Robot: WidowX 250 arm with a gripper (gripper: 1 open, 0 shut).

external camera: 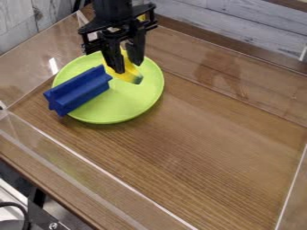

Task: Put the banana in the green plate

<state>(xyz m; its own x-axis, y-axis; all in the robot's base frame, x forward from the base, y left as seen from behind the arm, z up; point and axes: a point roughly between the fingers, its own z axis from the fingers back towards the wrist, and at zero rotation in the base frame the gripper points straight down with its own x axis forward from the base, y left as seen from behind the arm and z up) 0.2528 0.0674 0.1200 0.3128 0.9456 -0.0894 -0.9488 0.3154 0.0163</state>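
The green plate (120, 106) lies at the left of the wooden table. Over its far right part stands my black gripper (118, 66), pointing straight down. Its fingers are shut on the banana (124, 75), a small yellow piece whose green-tipped end sticks out to the right just above the plate's surface. Whether the banana touches the plate I cannot tell. The fingers hide the banana's upper part.
A blue ridged block (78, 91) rests on the plate's left rim, close beside the gripper. A clear plastic wall (144, 180) rings the wooden table (216, 126). A white plank backdrop runs along the far side.
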